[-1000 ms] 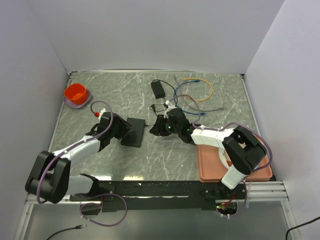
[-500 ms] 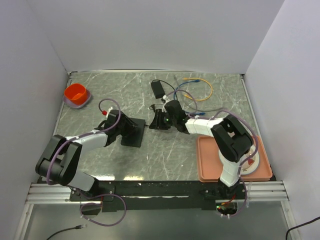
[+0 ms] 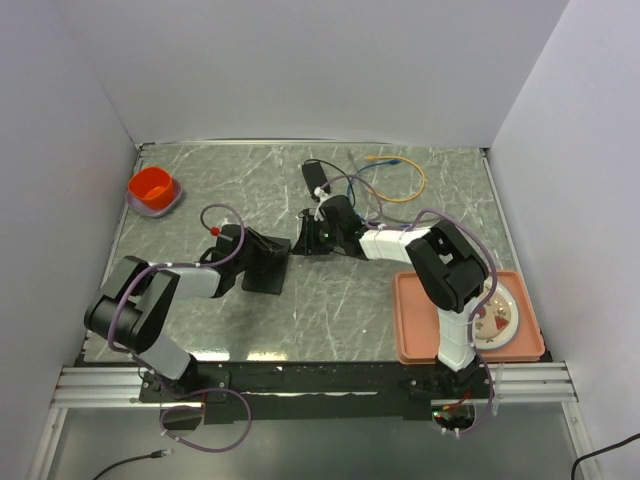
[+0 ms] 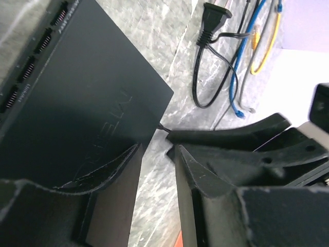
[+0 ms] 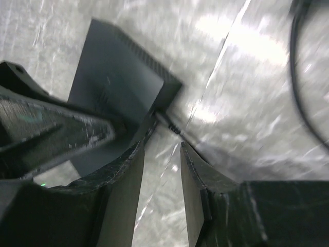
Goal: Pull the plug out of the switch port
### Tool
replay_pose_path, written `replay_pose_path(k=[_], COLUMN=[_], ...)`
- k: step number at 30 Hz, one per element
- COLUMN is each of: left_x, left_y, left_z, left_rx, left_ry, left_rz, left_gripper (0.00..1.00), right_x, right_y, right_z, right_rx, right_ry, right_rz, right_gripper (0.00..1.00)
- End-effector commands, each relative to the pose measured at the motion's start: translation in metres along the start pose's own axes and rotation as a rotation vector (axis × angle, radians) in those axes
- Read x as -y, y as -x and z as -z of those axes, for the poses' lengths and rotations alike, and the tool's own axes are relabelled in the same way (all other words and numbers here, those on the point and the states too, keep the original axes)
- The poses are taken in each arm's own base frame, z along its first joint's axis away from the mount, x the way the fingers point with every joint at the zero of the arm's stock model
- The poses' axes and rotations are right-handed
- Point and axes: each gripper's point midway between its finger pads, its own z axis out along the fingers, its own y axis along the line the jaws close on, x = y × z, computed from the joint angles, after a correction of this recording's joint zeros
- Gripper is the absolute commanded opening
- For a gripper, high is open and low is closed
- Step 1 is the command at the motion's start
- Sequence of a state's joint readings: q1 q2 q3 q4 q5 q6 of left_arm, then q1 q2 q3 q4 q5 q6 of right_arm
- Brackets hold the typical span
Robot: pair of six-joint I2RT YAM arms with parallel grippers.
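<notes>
**Both hands at switch box, plug seated**

Top view: flat black switch box (image 3: pixel 266 266) lies on the marble tabletop (image 3: pixel 200 200), left of centre. The left hand (image 3: pixel 270 258) is over the box's far-left part. The right hand (image 3: pixel 302 243) has its tips just off the box's far right corner. The plug is too small to make out here. A black adapter brick (image 3: pixel 316 177) and loose yellow and blue cables (image 3: pixel 405 178) lie far, centre-right. At far left an orange bowl (image 3: pixel 152 185) sits in a lilac dish (image 3: pixel 140 205). At near right a pink tray (image 3: pixel 418 335) holds a white plate (image 3: pixel 500 318) with reddish bits on it, and the right arm crosses over the tray.

Left wrist view: the left hand's fingers are apart, with bare tabletop in the gap. One finger is over the box top and the other is off its edge. The thin plug (image 4: pixel 163 127) sticks out of that edge, beside the right hand's tips. The switch port itself is hidden.

Right wrist view: the right hand's fingers are apart and nothing is pinched. The plug and its lead sit at the box corner, just beyond the tips.
</notes>
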State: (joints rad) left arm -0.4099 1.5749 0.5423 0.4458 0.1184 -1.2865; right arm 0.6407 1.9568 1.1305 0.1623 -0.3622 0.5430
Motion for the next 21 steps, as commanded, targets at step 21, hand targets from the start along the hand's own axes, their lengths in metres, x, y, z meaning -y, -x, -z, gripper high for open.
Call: replay_pose_path(k=[21], left_x=[-0.069], left_y=[-0.028], left_z=[0.019], left_rx=[-0.089], left_ry=[0.189], left_rz=[0.002], left_gripper=[0.41], right_x=[-0.017], right_y=[0.065], right_z=[0.037], right_rx=[0.09], right_ry=[0.01], right_rz=[0.984], right_gripper=[0.43])
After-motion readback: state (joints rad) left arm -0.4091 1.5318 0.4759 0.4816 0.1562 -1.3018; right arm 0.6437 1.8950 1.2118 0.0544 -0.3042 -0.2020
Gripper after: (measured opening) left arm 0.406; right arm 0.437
